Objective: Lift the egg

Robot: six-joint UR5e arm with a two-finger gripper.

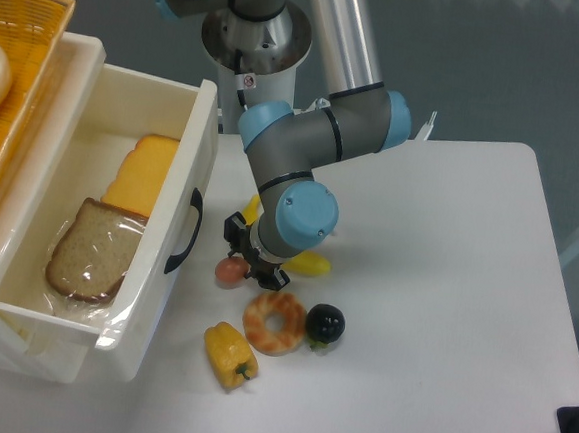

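Observation:
The egg [229, 270] is small and pinkish-brown. It lies on the white table [434, 288], between the bin's front wall and the glazed doughnut [274, 323]. My gripper [254, 250] hangs low over the table just right of and above the egg. Its black fingers [271, 272] stand apart and the egg lies outside them, close to the lower finger. The wrist hides most of the gap between the fingers.
A yellow pepper [229, 354] and a shiny black fruit [325, 324] lie near the doughnut. A yellow item [307, 263] peeks out under the wrist. The white bin [201, 169] at left holds bread and cheese. A wicker basket [24, 15] holds a white ball.

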